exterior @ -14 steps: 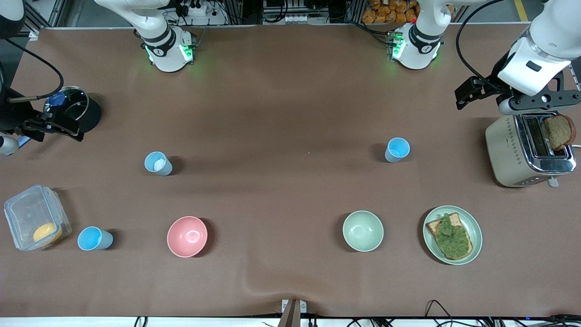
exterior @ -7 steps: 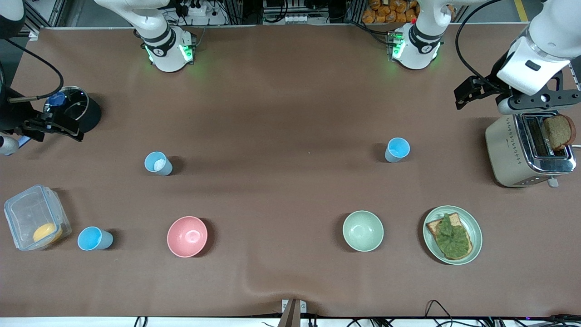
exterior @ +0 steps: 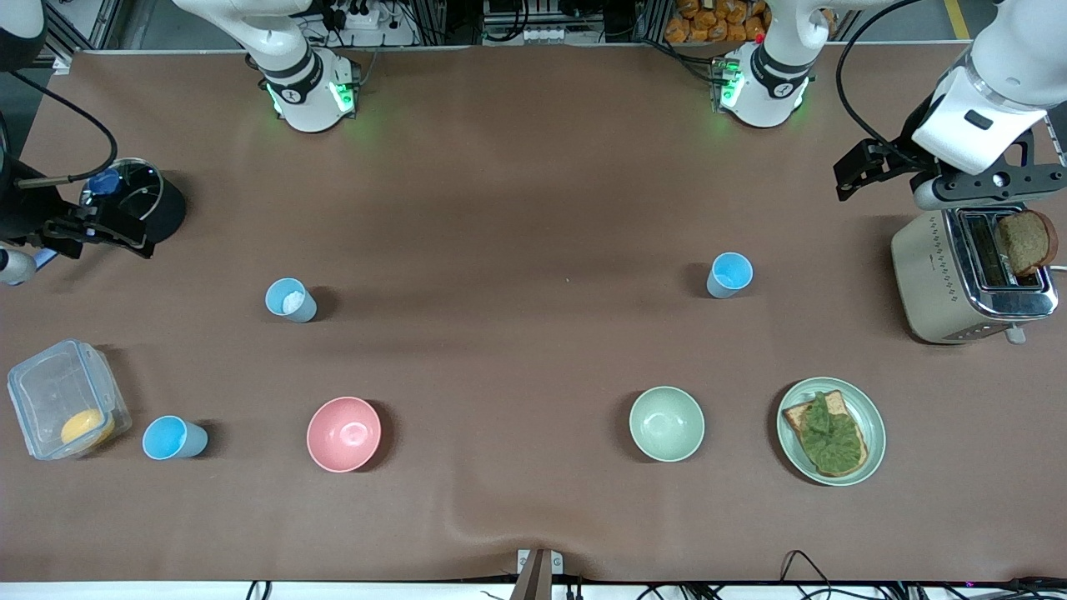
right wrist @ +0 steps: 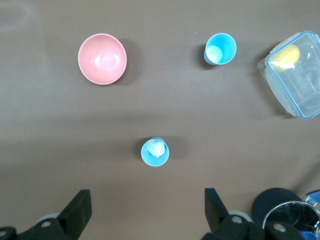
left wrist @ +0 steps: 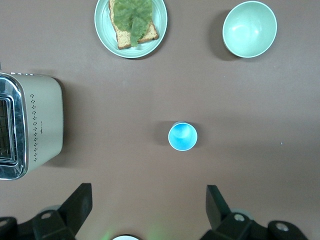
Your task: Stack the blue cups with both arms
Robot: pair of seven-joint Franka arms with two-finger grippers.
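Note:
Three blue cups stand upright and apart on the brown table. One cup (exterior: pixel 729 274) is toward the left arm's end and also shows in the left wrist view (left wrist: pixel 182 136). A second cup (exterior: pixel 291 300) toward the right arm's end holds something white and also shows in the right wrist view (right wrist: pixel 155 152). The third cup (exterior: pixel 173 437) stands nearer the front camera, next to a clear box, and also shows in the right wrist view (right wrist: pixel 220 48). My left gripper (exterior: pixel 863 171) (left wrist: pixel 148 200) hangs open and empty high beside the toaster. My right gripper (exterior: pixel 108 229) (right wrist: pixel 146 204) hangs open and empty high beside a black pot.
A pink bowl (exterior: pixel 343 433), a pale green bowl (exterior: pixel 666 423) and a plate (exterior: pixel 871 417) with toast and greens stand near the front edge. A toaster (exterior: pixel 942 275) holds bread at the left arm's end. A clear box (exterior: pixel 50 392) and a black pot (exterior: pixel 162 208) stand at the right arm's end.
Both hands have shifted only very slightly. Nothing on the table has moved.

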